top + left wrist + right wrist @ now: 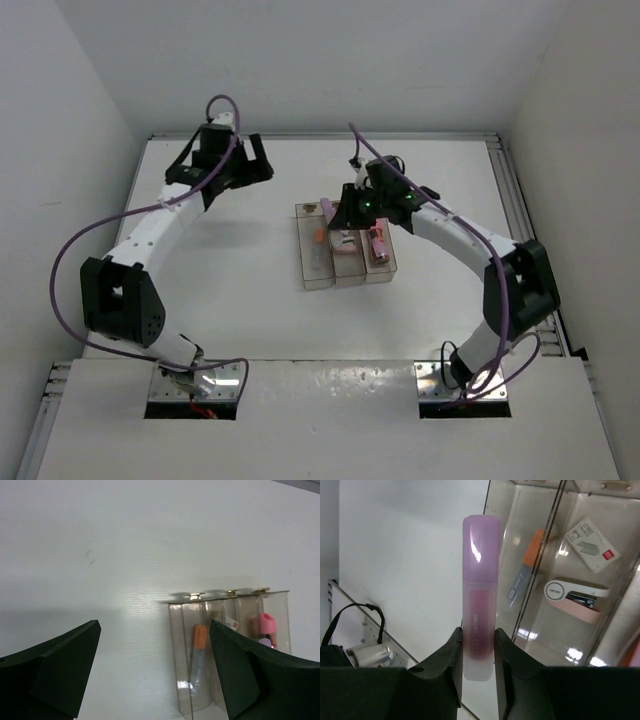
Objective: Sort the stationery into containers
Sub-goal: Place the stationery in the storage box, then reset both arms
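Note:
Three joined clear containers [345, 262] lie mid-table. The left bin holds the white stick with the orange end [318, 240]; the right bin holds the pink-capped cylinder [379, 245]. My right gripper [340, 212] is shut on the lilac stick [327, 207], held above the far-left end of the containers. In the right wrist view the gripper [477, 632] clamps the lilac stick [481, 580]. Below it lie the orange-ended stick [527, 567] and, in the middle bin, the white eraser [592, 543]. My left gripper [238, 172] is open and empty, far left of the bins.
A white and pink flat item [575, 597] lies in the middle bin beside the eraser. The left wrist view shows the containers [225, 612] with the orange-ended stick [199, 645] and the pink-capped cylinder [266, 625]. White walls enclose the table; a metal rail [510, 190] runs along its right edge.

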